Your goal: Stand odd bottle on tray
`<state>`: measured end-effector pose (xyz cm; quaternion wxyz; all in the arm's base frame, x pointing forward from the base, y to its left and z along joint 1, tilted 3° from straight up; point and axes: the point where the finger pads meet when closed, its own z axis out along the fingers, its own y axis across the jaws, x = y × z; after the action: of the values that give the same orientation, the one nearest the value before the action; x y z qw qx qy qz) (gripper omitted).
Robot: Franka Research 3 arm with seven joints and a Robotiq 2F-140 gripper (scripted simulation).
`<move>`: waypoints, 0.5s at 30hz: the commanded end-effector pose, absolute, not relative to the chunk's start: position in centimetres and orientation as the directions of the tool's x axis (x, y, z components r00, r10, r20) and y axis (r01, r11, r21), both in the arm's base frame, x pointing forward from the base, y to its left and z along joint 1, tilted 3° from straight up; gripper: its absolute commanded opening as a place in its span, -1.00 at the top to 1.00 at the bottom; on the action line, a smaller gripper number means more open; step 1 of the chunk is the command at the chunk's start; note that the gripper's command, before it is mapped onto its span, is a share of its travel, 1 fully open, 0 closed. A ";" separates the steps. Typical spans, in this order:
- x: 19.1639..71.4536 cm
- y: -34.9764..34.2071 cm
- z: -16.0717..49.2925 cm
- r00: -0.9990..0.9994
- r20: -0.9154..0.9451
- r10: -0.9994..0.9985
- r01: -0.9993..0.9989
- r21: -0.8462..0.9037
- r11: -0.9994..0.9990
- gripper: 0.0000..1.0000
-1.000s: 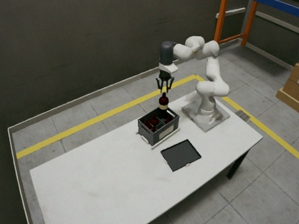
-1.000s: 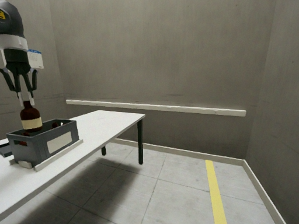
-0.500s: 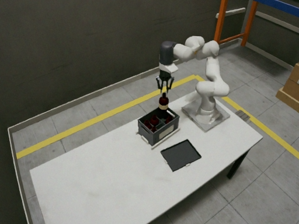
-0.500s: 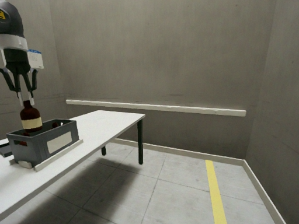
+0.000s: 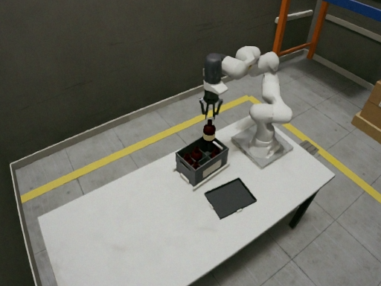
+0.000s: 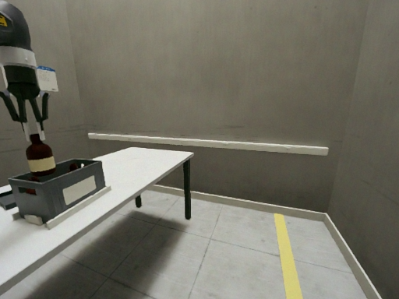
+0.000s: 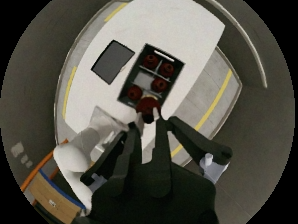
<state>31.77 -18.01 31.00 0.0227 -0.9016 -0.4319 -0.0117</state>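
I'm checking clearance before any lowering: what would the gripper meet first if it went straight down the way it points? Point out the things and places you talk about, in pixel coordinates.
The crate (image 5: 184, 172) (image 6: 43, 202) (image 7: 131, 75), probably: the held bottle (image 5: 209, 131) (image 6: 40, 153) (image 7: 148, 106) leads, though whether its base meets rim or compartment is unclear.

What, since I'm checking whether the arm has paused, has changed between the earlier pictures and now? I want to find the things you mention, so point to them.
Nothing has visibly changed. The gripper (image 5: 210, 118) (image 6: 34, 134) (image 7: 148, 115) still holds the raised bottle (image 5: 209, 130) (image 6: 40, 157) (image 7: 147, 106) by its neck, upright over the crate (image 5: 190, 175) (image 6: 39, 202) (image 7: 173, 86); nothing was newly gripped or let go. The crate and the tray (image 5: 231, 198) (image 6: 8, 198) (image 7: 113, 62) look to be where they were.
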 end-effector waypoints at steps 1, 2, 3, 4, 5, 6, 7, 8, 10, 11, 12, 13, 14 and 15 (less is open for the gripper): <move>32.0 -17.5 31.2 0.632 0.044 0.773 0.775 -0.029 -0.632 0.80; 32.0 -17.4 31.2 0.632 0.044 0.773 0.775 -0.029 -0.632 0.80; 32.0 -17.3 31.2 0.632 0.044 0.773 0.775 -0.029 -0.632 0.80; 32.1 -17.2 31.2 0.632 0.044 0.773 0.775 -0.029 -0.632 0.80; 32.1 -17.0 31.2 0.632 0.044 0.773 0.775 -0.029 -0.632 0.80; 32.1 -16.9 31.2 0.632 0.044 0.773 0.775 -0.029 -0.632 0.80; 32.1 -16.8 31.2 0.632 0.044 0.773 0.775 -0.029 -0.632 0.80; 32.1 -16.8 31.2 0.632 0.044 0.773 0.775 -0.029 -0.632 0.80; 32.2 -16.7 31.2 0.632 0.044 0.773 0.775 -0.029 -0.632 0.80; 32.2 -16.6 31.2 0.632 0.044 0.773 0.775 -0.029 -0.632 0.80; 32.2 -16.4 31.2 0.632 0.044 0.773 0.775 -0.029 -0.632 0.80; 32.3 -16.3 31.2 0.632 0.044 0.773 0.775 -0.029 -0.632 0.80; 32.3 -16.2 31.2 0.632 0.044 0.773 0.775 -0.029 -0.632 0.80; 32.3 -16.0 31.2 0.632 0.044 0.773 0.775 -0.029 -0.632 0.80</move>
<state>32.08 -16.61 31.07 0.0225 -0.9006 -0.4339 -0.0111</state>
